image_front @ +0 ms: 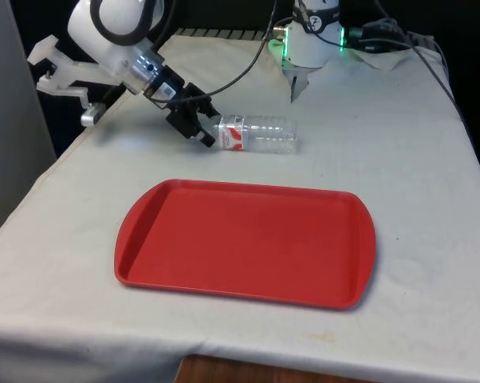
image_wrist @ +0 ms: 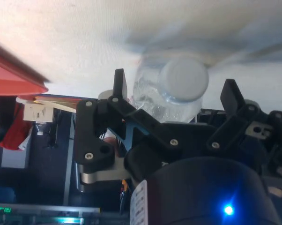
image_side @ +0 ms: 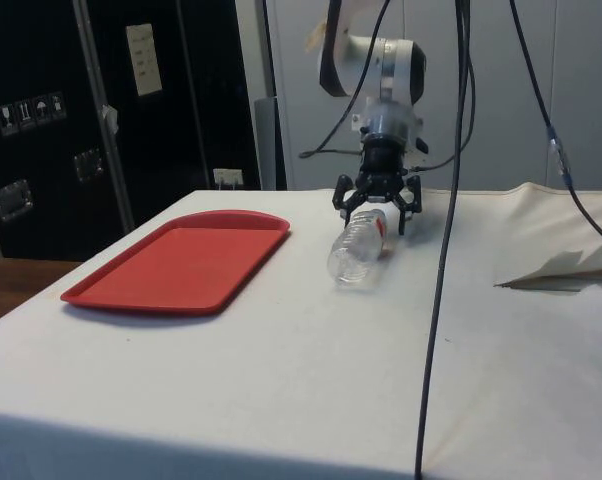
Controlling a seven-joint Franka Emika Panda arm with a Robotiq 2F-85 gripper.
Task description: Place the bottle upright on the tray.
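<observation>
Bottle: clear plastic bottle with a white cap and red-and-white label (image_front: 257,134) was lying on its side on the white cloth-covered table (image_front: 415,183), not on the tray.
Tray: flat red plastic tray (image_front: 245,242) sat near the bottle, closer to the front edge.
Claw: black two-finger gripper (image_front: 202,130) was spread wide at the cap end, fingers (image_wrist: 118,83) either side of the neck, not squeezing it.

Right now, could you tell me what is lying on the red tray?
Nothing lies on the flat red plastic tray; its whole surface shows bare. The clear plastic bottle lies on its side on the white cloth beyond it, with the open tool around its cap end.
</observation>
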